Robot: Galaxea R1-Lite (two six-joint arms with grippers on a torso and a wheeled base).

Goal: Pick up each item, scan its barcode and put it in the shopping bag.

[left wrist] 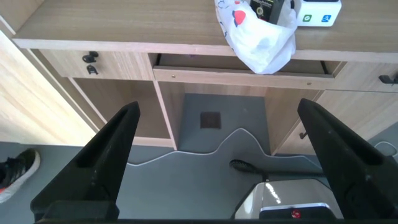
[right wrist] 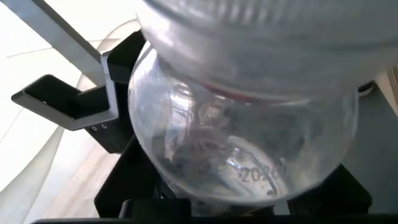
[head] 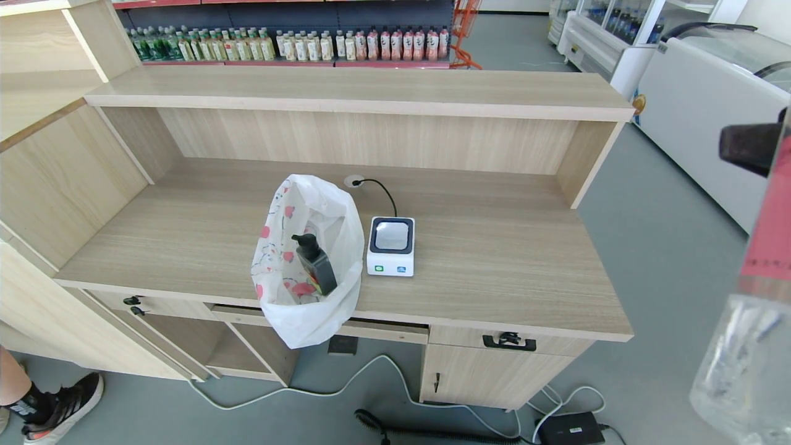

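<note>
In the head view, my right pincer [head: 757, 148] sits at the right edge, close to the camera. It is closed around a clear plastic bottle [head: 751, 346] with a pink label, well off the right end of the wooden counter [head: 494, 247]. On the counter the white flowered shopping bag [head: 309, 309] stands open, sagging over the front edge, with a dark pump bottle [head: 316, 262] leaning inside. The white barcode scanner [head: 391, 246] sits just beside the bag, on its right.

In the left wrist view, my left pincer [left wrist: 219, 106] is spread wide with nothing between its fingers. It hangs in front of the counter, below its front edge and over the grey floor.

In the right wrist view, the clear bottle bulges between my black fingers [right wrist: 93, 102], gripped tight.
</note>
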